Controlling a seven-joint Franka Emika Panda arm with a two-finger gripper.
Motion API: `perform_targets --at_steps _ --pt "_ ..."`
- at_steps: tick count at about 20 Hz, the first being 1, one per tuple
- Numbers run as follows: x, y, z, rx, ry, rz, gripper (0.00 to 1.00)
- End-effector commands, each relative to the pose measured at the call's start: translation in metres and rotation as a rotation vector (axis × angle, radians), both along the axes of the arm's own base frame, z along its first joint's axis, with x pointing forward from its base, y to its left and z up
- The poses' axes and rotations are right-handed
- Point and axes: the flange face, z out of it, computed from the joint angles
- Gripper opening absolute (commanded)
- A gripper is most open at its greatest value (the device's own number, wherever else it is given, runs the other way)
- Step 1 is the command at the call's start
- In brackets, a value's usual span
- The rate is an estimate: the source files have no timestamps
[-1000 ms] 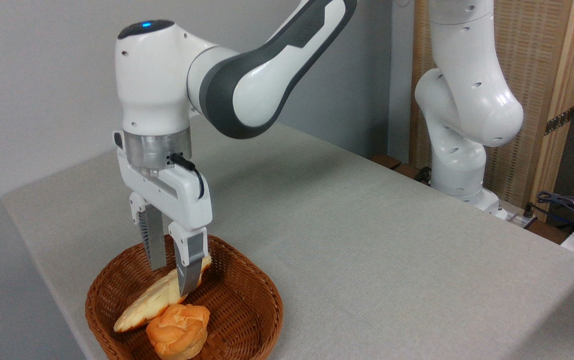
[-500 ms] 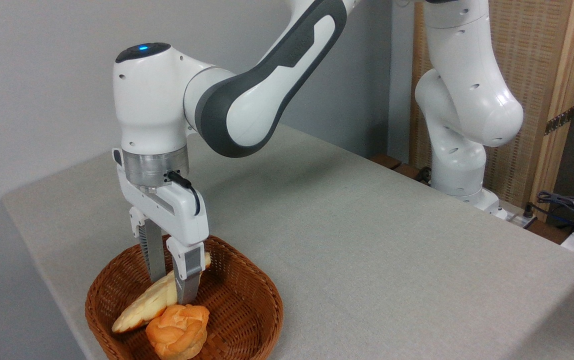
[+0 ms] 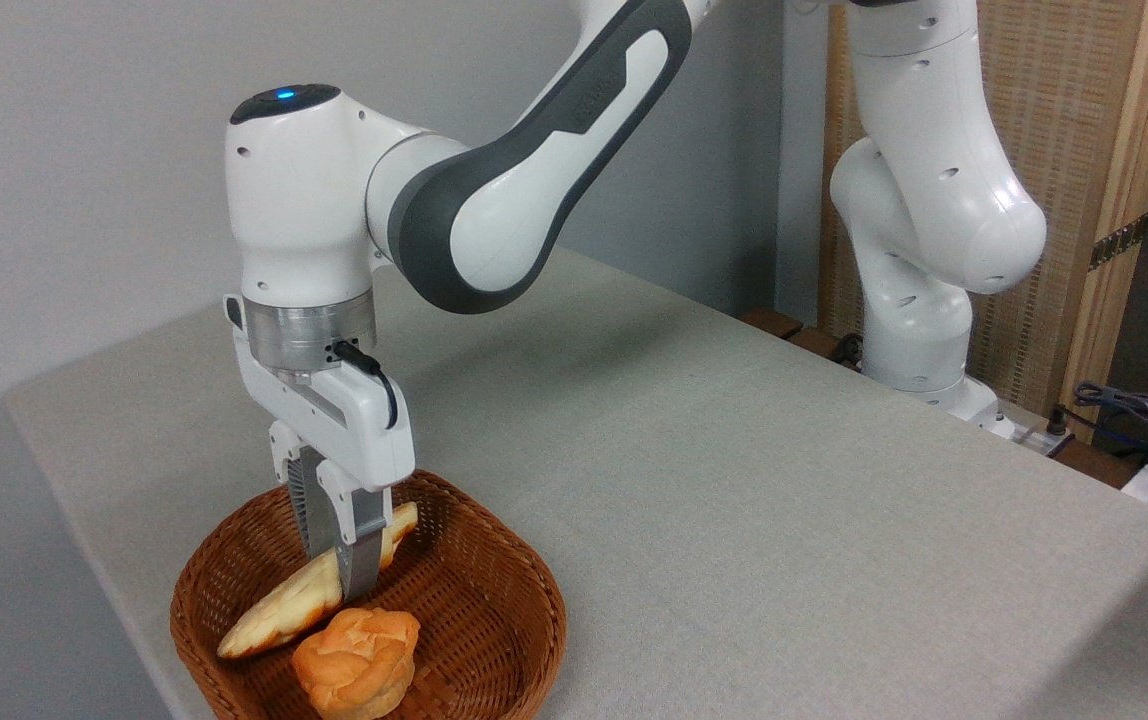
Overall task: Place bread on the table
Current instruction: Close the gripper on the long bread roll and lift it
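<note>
A: Right, entry for this frame. Where is the bread (image 3: 306, 598)?

B: Inside the wicker basket (image 3: 494, 590), near left corner of the worktop (image 3: 734, 480). It lies slanted, one pointed end low toward the left rim, the other end up toward the far side. Its middle is hidden behind the fingers.

A: End effector (image 3: 339, 565) state?

B: Pointing straight down into the basket, fingers drawn close and pinching the bread across its middle. The near finger (image 3: 362, 560) covers the contact; the far one is mostly behind it, so only the ribbed edge shows. Whether the bread's low end touches the basket floor, I cannot tell.

A: Anything else in the basket?

B: A round orange bun (image 3: 358, 662), just beside the bread on the near side. Its underside and the near basket rim are cut off by the bottom of the frame.

A: Background?

B: Arm base (image 3: 919, 330) at the far right edge of the worktop; the upper arm runs out of the top of the frame. Cables (image 3: 1129, 410) at far right are cropped and hard to make out. A woven screen with a wooden frame (image 3: 1074, 110) stands behind the arm.
</note>
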Motion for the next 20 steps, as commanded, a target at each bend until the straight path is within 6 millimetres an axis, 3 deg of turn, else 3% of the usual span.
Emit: perform_targets --at_steps 1,12,20 --pt "0.002 -0.002 0.009 -0.002 -0.032 -0.012 0.37" --pt "-0.01 0.0 0.063 -0.031 -0.1 -0.007 0.37" --pt "-0.053 -0.003 0.096 -0.041 0.066 -0.022 0.4"
